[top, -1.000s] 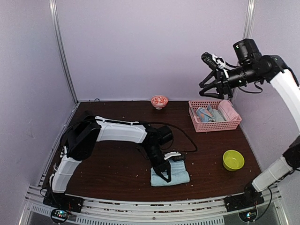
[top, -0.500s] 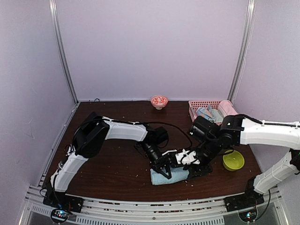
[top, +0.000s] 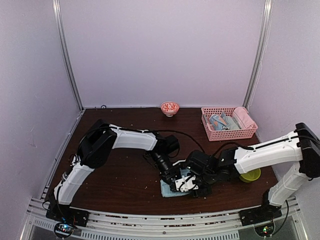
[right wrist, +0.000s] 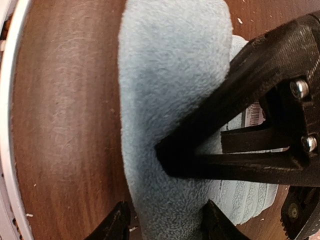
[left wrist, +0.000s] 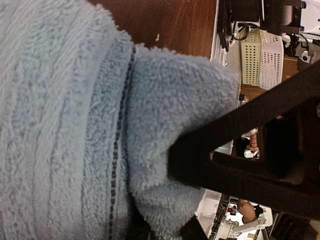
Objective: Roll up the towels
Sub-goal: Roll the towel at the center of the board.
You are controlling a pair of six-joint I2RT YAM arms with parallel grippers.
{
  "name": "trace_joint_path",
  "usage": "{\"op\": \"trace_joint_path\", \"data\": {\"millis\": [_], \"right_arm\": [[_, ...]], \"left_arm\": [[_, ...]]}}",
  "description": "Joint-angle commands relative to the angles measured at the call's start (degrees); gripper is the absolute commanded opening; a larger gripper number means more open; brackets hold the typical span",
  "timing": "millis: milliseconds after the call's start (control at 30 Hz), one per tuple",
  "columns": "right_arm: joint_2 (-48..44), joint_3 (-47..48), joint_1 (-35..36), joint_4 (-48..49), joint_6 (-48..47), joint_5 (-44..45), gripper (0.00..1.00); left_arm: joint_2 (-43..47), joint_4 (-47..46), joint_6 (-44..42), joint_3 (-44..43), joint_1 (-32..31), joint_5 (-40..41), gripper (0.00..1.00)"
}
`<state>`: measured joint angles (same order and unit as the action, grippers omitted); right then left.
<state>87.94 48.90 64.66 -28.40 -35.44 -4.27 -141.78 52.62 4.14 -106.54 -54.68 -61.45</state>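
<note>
A plain light-blue towel (top: 167, 191) lies folded thick at the table's front middle, mostly covered by both grippers. It fills the left wrist view (left wrist: 60, 125) and shows in the right wrist view (right wrist: 170, 75). My left gripper (top: 174, 184) is shut on a fold at the towel's edge, seen in its own view (left wrist: 165, 232). My right gripper (top: 192, 186) meets it from the right, its fingers pressed on either side of the towel's rounded end (right wrist: 167, 227). A spotted blue towel (top: 220, 121) lies in the pink basket.
The pink lattice basket (top: 250, 134) stands at the back right and also holds a pink cloth (top: 244, 117). A lime-green bowl (top: 250, 175) sits partly behind the right arm. A small red-patterned bowl (top: 170, 107) is at the back wall. The left arm's cable trails over the table.
My right arm swung down from high at the back right and its gripper came onto the towel beside the left gripper. The left gripper stayed on the towel.
</note>
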Motion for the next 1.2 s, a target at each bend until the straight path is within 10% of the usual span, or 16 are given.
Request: {"op": "trace_joint_path", "data": {"millis": [0,200,700,1167], "right_arm": [[3.6,-2.2,0.5,4.2,-1.4,2.6,0.41],[7.7,3.4,-3.5,-5.4,-2.0,-7.9,0.14],[34.0,31.4,-26.6,-34.4,-8.9,-36.5,0.12],[42.8,38.1,-28.9,-41.1,-10.0,-38.5,0.11]], "left_arm": [[-0.6,-2.9,-1.4,0.2,1.6,12.7,0.17],[16.2,-12.7,-0.1,10.6,4.8,30.6,0.37],[59.0,-43.5,-10.2,46.5,-2.3,62.1,0.47],[34.7,-32.3,-28.2,29.8,-13.8,68.7,0.49]]}}
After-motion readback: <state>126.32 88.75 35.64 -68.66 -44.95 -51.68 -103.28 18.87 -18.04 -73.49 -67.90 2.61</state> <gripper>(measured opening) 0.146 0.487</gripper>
